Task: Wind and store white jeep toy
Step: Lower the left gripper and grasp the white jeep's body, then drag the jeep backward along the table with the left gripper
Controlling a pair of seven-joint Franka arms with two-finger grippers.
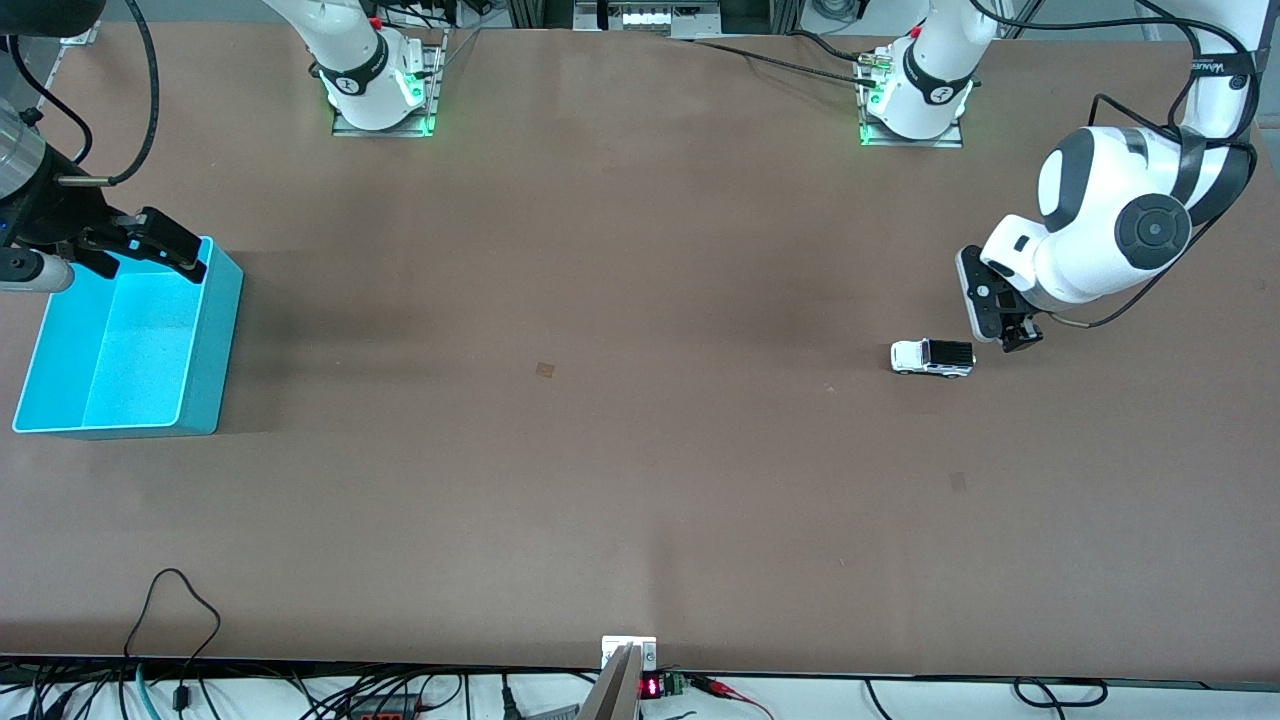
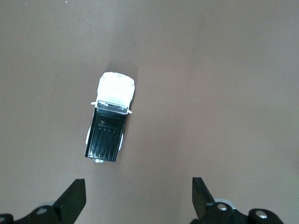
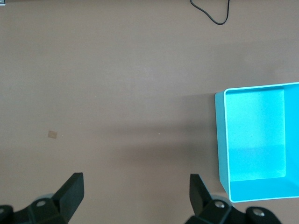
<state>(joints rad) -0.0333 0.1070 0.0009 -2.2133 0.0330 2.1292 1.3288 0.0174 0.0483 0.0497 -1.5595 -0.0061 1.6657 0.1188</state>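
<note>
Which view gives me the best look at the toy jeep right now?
The left wrist view: the toy jeep is in clear view from above, just ahead of the open left hand. The front view shows it small; the right wrist view misses it.

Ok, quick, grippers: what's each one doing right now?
Left gripper: open, empty, beside the white jeep toy.
Right gripper: open, empty, high up beside the cyan bin.

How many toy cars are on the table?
1. The white jeep toy sits on the table toward the left arm's end, beside the open left tool. The cyan bin looks empty.
</note>
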